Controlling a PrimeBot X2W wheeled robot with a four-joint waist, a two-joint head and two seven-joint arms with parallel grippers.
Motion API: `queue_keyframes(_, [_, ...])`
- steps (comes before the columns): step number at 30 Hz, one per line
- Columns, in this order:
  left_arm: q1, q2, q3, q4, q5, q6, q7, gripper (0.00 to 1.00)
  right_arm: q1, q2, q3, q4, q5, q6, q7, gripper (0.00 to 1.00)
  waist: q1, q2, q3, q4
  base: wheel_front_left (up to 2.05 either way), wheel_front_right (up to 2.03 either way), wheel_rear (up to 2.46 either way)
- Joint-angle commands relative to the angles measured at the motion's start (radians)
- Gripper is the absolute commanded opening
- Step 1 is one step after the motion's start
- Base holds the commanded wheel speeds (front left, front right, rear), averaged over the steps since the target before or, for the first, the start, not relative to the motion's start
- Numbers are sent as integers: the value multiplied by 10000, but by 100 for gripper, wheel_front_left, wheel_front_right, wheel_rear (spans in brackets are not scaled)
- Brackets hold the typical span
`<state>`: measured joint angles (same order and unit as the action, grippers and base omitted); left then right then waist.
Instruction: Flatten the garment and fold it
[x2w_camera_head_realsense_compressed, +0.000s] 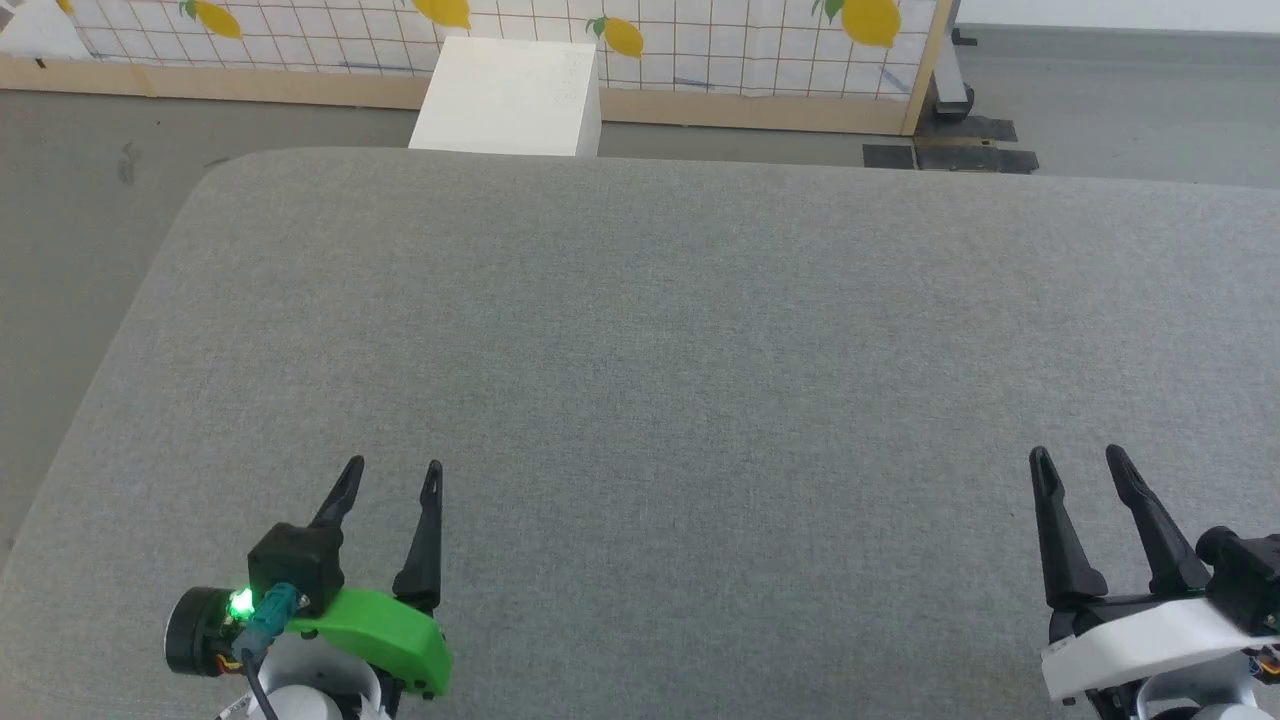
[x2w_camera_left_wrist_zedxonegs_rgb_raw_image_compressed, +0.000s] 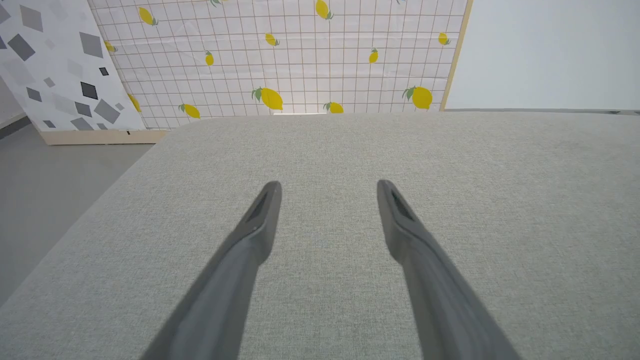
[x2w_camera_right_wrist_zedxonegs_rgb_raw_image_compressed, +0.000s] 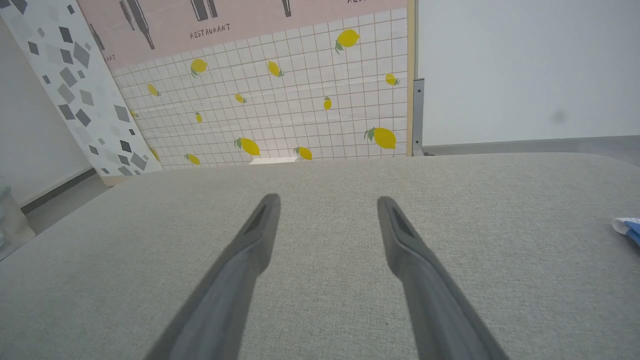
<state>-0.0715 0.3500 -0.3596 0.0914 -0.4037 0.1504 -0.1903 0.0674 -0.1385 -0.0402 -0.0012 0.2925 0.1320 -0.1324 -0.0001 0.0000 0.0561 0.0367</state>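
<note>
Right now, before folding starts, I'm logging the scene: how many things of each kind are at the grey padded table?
Black two-fingered grippers: 2, left gripper and right gripper, both open
Grey fabric-covered table: 1
Blue-and-white soft fabric garment, edge only: 1
White block-shaped box beyond the table: 1
Total: 5

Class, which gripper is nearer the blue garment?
Right. The garment lies off to the side of the right gripper; the left gripper sits farther away across the grey surface.
</note>
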Motion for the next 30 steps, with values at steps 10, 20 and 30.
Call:
queue_keyframes(10, [-3, 126, -83, 13, 80, 48, 2, 100, 87, 188, -45, 51, -169, -13, 4, 100, 1, 0, -50, -94, 0, 0, 0])
queue_keyframes(20, [7, -24, -29, -20, 76, -12, 30, 0, -13, 202, -34, 59, -175, 0, 24, 0, 1, 0, -74, -124, 0, 0, 0])
queue_keyframes(30, [64, -261, 260, -92, 393, -131, 180, 0, -66, 257, 1, 55, -395, -1, 128, 0, 1, 0, -113, -143, 0, 0, 0])
